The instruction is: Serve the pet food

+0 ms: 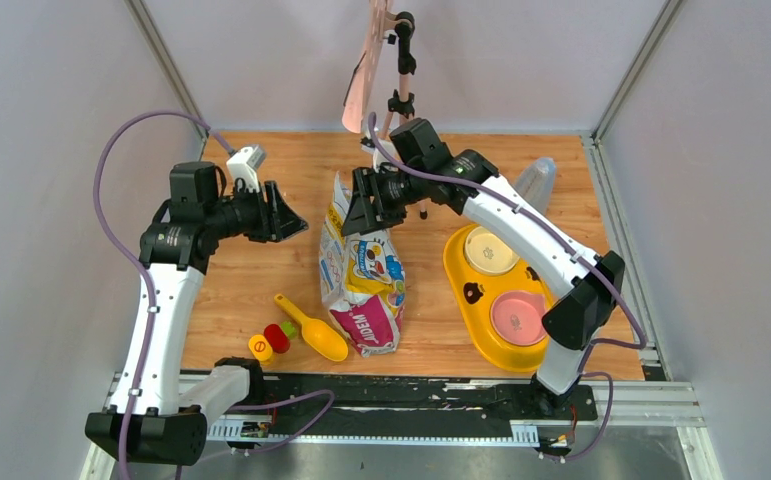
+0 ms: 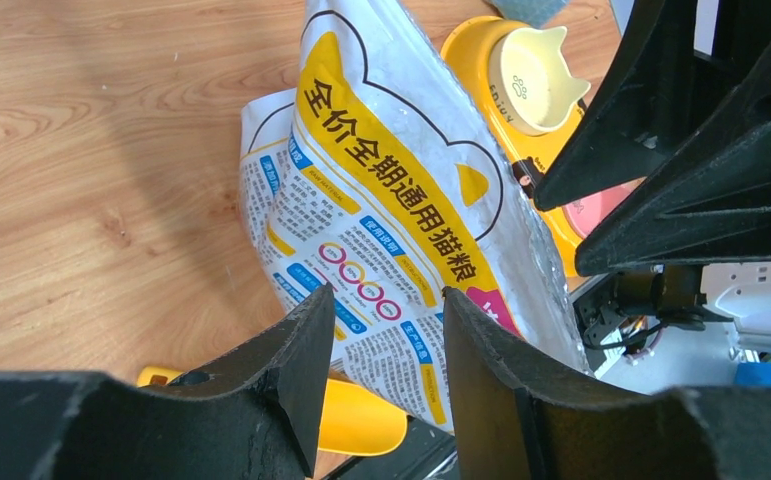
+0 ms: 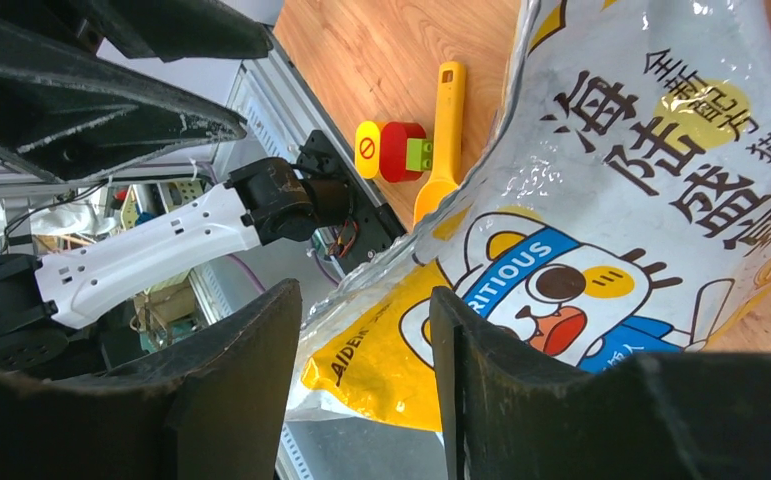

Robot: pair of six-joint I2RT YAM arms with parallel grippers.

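Observation:
No pet food kibble shows in any view. The white, pink and yellow printed bag (image 1: 363,282) stands on the wooden table, its top end up; it also shows in the left wrist view (image 2: 401,180) and the right wrist view (image 3: 621,200). My left gripper (image 1: 294,222) is open and empty, just left of the bag's top (image 2: 386,295). My right gripper (image 1: 358,214) is open, hovering at the bag's top end, with the bag's yellow edge seen through the gap between its jaws (image 3: 364,290). The yellow scoop (image 1: 311,328) lies left of the bag.
A yellow double feeder (image 1: 461,285) stands right of the bag, holding a cream bowl (image 1: 490,250) and a pink bowl (image 1: 517,315). A small red, yellow and green object (image 1: 271,340) lies by the scoop. A grey object (image 1: 536,180) sits at the back right.

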